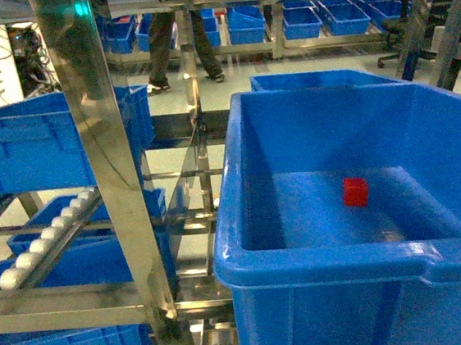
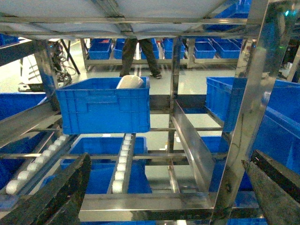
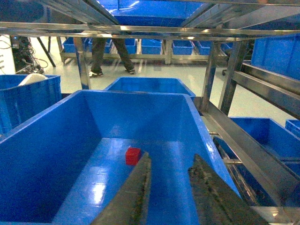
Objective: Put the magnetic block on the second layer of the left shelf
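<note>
Left side, head view: a steel upright runs top to bottom. Behind it a blue crate sits on the left shelf, whose white roller rail slopes down toward the camera. More blue crates lie on the tier below.

Left wrist view: the same crate sits square on the rails, with a white rounded object showing over its rim; what it is cannot be told. A roller rail runs toward the camera beneath it. The left gripper shows only as two dark fingers at the lower corners, spread wide with nothing between them.

Background: a person's legs stand on the floor beyond the rack, before rows of blue bins.

Right side: a large deep tote fills the head view. The block lies on the tote floor, right of centre, clear of all walls. It is a red cube, so it has no long axis; it rests flat on one face, turned slightly so one vertical edge faces the head camera.

Right wrist view: the block lies just beyond the tip of the left finger. The right gripper hangs inside the tote, fingers apart, gripping nothing and not touching the block.
</note>
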{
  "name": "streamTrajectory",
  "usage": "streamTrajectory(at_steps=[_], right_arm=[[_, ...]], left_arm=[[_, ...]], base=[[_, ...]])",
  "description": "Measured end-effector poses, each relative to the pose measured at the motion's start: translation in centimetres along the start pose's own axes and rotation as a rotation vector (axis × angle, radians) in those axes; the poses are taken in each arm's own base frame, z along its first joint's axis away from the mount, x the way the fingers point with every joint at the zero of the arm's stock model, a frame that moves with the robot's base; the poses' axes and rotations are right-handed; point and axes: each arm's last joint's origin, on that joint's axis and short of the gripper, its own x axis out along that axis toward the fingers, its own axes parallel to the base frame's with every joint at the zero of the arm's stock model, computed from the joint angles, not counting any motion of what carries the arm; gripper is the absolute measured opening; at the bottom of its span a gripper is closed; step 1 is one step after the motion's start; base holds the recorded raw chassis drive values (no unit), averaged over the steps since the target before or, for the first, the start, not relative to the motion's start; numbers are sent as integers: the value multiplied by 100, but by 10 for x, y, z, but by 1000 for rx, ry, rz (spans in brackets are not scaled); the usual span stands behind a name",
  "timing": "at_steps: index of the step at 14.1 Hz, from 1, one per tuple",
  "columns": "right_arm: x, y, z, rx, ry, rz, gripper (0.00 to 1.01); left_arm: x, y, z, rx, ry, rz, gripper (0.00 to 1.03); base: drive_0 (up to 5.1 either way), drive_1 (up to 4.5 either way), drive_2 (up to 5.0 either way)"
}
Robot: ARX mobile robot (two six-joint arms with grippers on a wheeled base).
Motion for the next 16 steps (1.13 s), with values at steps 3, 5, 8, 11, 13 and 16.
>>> streamTrajectory(at_steps=[3,5,8,11,13,16], right_arm=[[-10,-13,-12,-2,-3,-6,2],[-17,-12,-19,-3,-3,4,2],[-20,-12,-23,-3,-5,4,2],[-23,-12,-29,-3,-10,4,2],[-25,-12,-28,-3,-21,4,2],[-28,-12,-28,-4,-21,4,2]], left_arm=[[0,0,0,0,0,0,98],[0,0,0,0,0,0,98],[0,0,0,0,0,0,98],[0,0,0,0,0,0,98],[0,0,0,0,0,0,98],[0,0,0,0,0,0,98]], base=[[0,0,0],[0,0,0],[0,0,0],[0,0,0],[0,0,0],[0,0,0]])
